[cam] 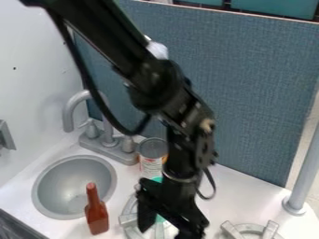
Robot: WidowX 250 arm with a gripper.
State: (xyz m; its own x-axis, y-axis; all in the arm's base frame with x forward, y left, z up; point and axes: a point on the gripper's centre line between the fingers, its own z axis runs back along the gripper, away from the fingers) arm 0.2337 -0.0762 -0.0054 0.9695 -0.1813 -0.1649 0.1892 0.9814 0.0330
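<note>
The black gripper (pixel 169 228) hangs open over the left burner (pixel 129 220) in the lower middle of the view. Parts of a teal item (pixel 160 219) show behind and between its fingers; its shape is mostly hidden, and I cannot tell whether they touch it. A brown-red bottle (pixel 96 214) stands upright left of the gripper, beside the sink's right rim. Behind the gripper, a can (pixel 152 158) with a grey top and a white label stands near the faucet, partly covered by the arm.
A round grey sink (pixel 70 171) lies at the left, with a grey faucet (pixel 107 140) behind it. Another burner (pixel 250 229) is at the lower right, near a grey post (pixel 302 177). A blue-grey panel (pixel 249 88) rises along the back, and a white wall stands at the left.
</note>
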